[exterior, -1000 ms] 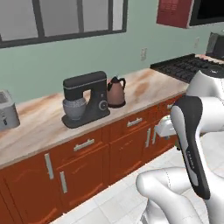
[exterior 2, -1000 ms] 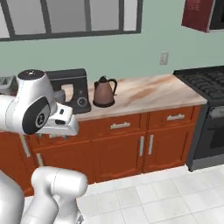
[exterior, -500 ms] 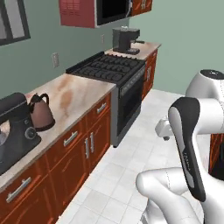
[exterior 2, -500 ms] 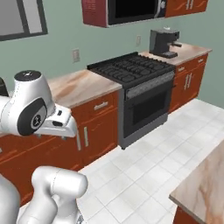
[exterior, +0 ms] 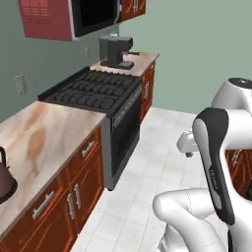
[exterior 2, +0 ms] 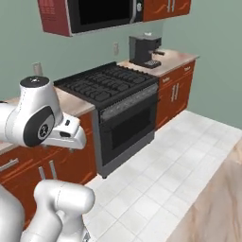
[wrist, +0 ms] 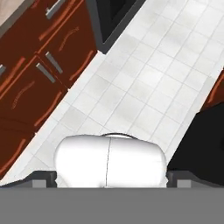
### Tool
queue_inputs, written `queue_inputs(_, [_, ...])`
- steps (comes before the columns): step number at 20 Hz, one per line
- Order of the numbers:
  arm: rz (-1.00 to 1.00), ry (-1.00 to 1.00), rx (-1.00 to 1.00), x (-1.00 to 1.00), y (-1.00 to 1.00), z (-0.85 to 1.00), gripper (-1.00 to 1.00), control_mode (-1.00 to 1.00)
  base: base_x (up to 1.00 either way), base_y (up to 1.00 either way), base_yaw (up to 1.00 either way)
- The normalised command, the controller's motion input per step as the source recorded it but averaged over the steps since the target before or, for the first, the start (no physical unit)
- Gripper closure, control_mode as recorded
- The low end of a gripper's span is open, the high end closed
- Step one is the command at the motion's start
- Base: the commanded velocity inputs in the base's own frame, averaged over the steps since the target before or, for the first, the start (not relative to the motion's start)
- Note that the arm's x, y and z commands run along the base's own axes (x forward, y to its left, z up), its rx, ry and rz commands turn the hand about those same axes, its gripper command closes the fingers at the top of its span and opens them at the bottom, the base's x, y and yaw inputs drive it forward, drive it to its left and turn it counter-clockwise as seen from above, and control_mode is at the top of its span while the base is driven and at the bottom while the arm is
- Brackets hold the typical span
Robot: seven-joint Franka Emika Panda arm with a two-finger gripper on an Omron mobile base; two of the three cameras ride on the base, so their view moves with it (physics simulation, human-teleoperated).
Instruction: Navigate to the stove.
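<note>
The stove (exterior: 95, 90) is a wide black gas range with dark grid grates, set between two marble counters along the wall. In the right base view the stove (exterior 2: 108, 84) stands straight ahead of me, its grey control strip and oven door facing the tiled floor. A lower corner of the stove (wrist: 114, 16) shows at the top of the hand view. My arm is folded close above the base. My gripper (wrist: 111, 180) points down at the floor, open, with nothing between its dark fingertips (wrist: 43, 178), which peek out far apart.
A black coffee machine (exterior: 116, 51) sits on the counter beyond the range, and a microwave (exterior 2: 101, 14) hangs above it. A dark kettle (exterior: 4, 178) is on the near counter (exterior: 44, 135). Red-brown cabinets (wrist: 41, 65) line the wall. An island counter edge (exterior 2: 215, 203) lies to my right.
The whole picture has shifted: the base has turned to the right. The stand mixer has left the view and the range has come nearer and more central. The arm's pose is unchanged.
</note>
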Motion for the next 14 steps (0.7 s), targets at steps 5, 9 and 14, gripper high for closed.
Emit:
queue_inputs(5, [0.0,0.0,0.0,0.0,0.0,0.0,-1.0,1.0,0.69,0.91,-0.38])
queue_inputs(9, [0.0,0.0,0.0,0.0,0.0,0.0,-1.0,1.0,0.66,0.52,-0.48])
queue_inputs(14, [0.0,0.0,0.0,0.0,0.0,0.0,-1.0,1.0,0.99,-0.25,-0.29])
